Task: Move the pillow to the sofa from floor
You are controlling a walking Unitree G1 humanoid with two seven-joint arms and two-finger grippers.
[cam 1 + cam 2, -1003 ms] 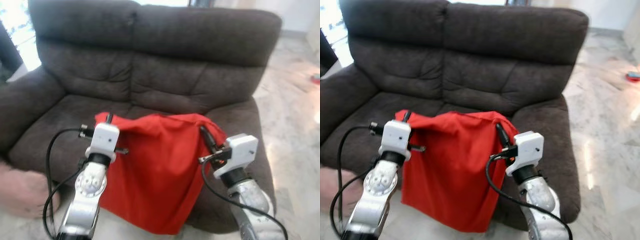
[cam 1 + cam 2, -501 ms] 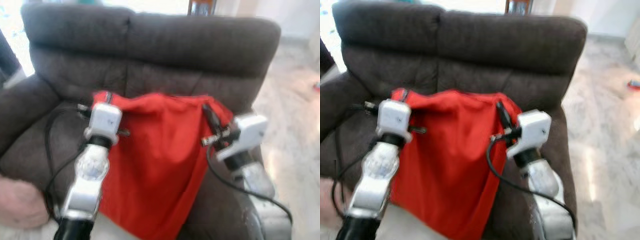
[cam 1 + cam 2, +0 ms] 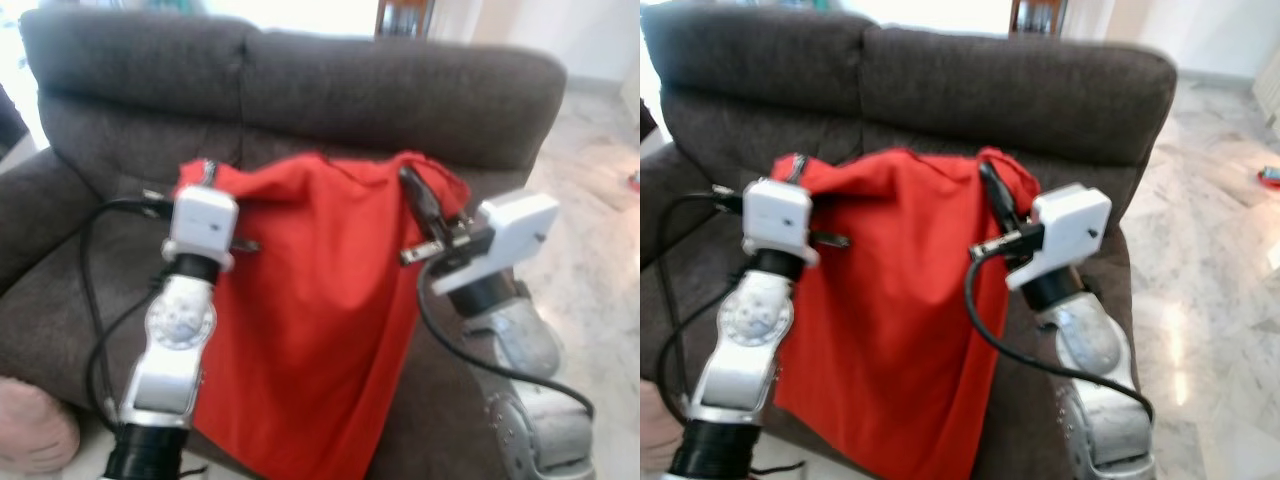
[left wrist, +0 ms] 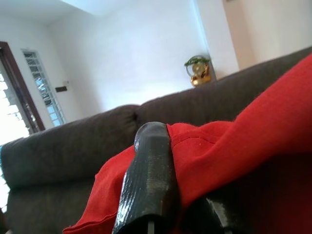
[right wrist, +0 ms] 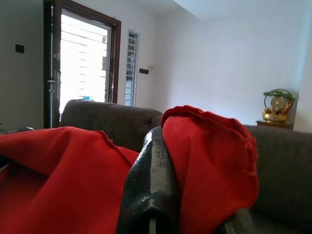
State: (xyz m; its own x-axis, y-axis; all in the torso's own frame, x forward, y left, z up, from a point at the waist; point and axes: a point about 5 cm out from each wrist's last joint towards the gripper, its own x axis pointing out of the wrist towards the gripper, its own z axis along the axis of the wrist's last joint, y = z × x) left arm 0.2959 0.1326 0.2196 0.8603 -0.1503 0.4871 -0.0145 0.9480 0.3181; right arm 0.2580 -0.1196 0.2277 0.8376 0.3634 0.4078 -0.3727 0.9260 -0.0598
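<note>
The red pillow (image 3: 310,310) hangs limp in front of the dark brown sofa (image 3: 400,90), its top edge raised to backrest height, likely so its drooping bottom clears the seat. The left gripper (image 3: 207,172) is clamped on its 10 o'clock corner and the right gripper (image 3: 418,195) on its 2 o'clock corner, spreading the pillow between them.

Both eye views look forward and down from the head at the brown sofa (image 3: 330,90). Each wrist view looks close along one black finger (image 4: 148,180), sharing the sofa back.
</note>
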